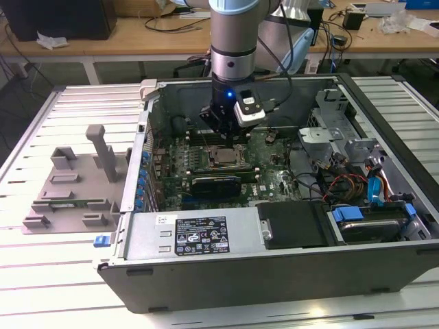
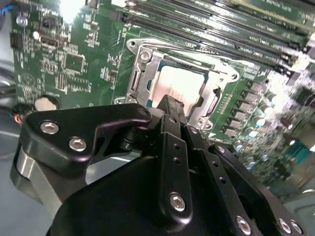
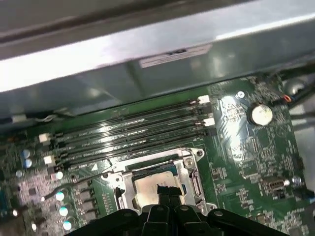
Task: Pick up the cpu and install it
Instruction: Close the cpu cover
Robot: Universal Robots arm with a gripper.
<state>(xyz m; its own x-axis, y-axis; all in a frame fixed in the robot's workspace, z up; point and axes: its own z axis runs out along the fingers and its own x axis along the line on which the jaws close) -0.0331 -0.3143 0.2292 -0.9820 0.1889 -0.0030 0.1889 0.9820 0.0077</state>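
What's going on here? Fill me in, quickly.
A robot arm hangs down into an open computer case. Its gripper is right over the processor socket on the green board. The cpu lies flat inside the socket's metal frame, silvery top up. The fingers look closed together and point at the chip. Whether they actually touch it cannot be told.

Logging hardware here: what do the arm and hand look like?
The arm is a silver-grey cylinder with a blue light glowing at its wrist. A white-and-black camera block sits beside it, with black cables trailing. The hand is matte black, its linkages dotted with silver screws.
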